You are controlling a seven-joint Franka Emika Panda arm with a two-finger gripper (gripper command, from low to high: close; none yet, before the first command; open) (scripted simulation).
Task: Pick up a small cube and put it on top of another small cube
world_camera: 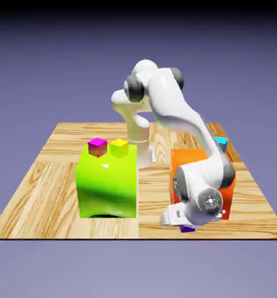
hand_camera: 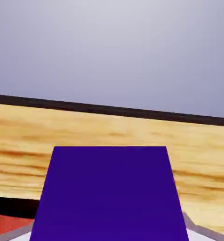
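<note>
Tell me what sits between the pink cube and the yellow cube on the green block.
Nothing: in the exterior view only a bare strip of the green block's top separates the pink cube from the yellow cube.

The tiny violet-purple cube (world_camera: pixel 188 229) sits low at the near edge of the wooden table, just in front of the big orange block, mostly hidden beneath the white arm's hand so only a sliver of it shows. In the hand view it (hand_camera: pixel 109 195) fills the lower middle, a flat, deep violet face, square-on and level.
</note>
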